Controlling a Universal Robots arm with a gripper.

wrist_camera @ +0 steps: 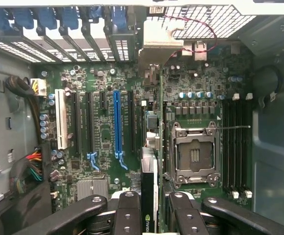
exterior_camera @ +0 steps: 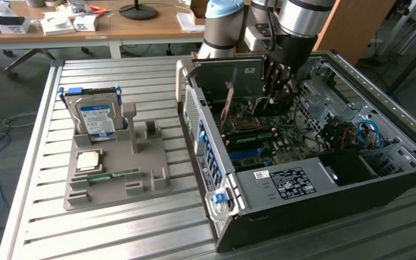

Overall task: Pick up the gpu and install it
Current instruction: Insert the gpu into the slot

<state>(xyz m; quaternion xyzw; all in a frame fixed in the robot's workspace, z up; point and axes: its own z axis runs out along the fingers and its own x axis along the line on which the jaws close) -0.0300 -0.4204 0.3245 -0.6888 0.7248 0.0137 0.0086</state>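
Contact is made on both faces of the gpu [wrist_camera: 149,183] by the claw [wrist_camera: 153,209], whose fingers [wrist_camera: 127,215] are drawn in narrow on the thin card, held edge-on between them. The claw is lowered inside the open computer case [exterior_camera: 324,189], and the card's pale bracket [wrist_camera: 161,46] is carried at the end far from it. Beneath the claw the motherboard [wrist_camera: 98,142] is spread, with a blue slot [wrist_camera: 116,122] to one side of the card and the empty processor socket [wrist_camera: 193,154] to the other. Well away from the claw, outside the case, a hard drive [exterior_camera: 96,119] is stood in a grey tray [exterior_camera: 150,181].
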